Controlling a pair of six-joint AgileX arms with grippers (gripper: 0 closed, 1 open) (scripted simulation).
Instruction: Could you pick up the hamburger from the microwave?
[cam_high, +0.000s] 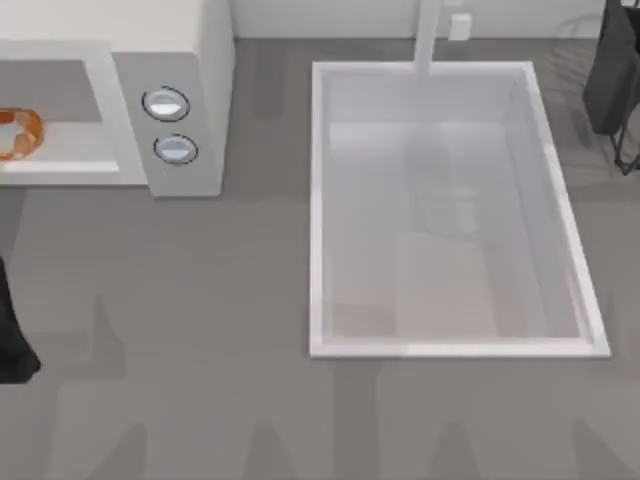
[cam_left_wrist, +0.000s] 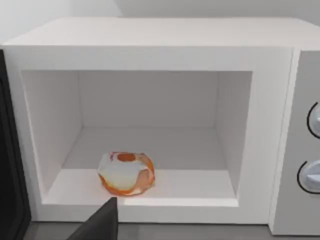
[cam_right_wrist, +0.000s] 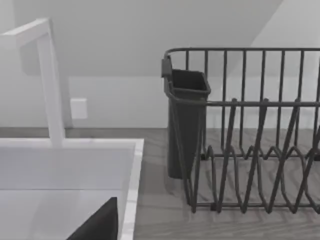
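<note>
Far left of the table: microwave (cam_high: 170, 60) with cavity open, hamburger (cam_high: 18, 133) sitting inside on the cavity floor, near the front lip and toward the cavity's left wall. Same hamburger (cam_left_wrist: 126, 173) dead ahead in the left wrist view, with the left gripper (cam_left_wrist: 97, 222) hanging just outside the opening, apart from it, gripping nothing; can't tell how wide its fingers are. Middle to right: big white sink (cam_high: 318, 200), basin bare. Far right: dark dish rack (cam_right_wrist: 250, 130) with a cup-like holder (cam_right_wrist: 184, 120) hooked on its end. Right gripper (cam_right_wrist: 97, 222) parked off to the right of the sink; finger spread impossible to tell.
</note>
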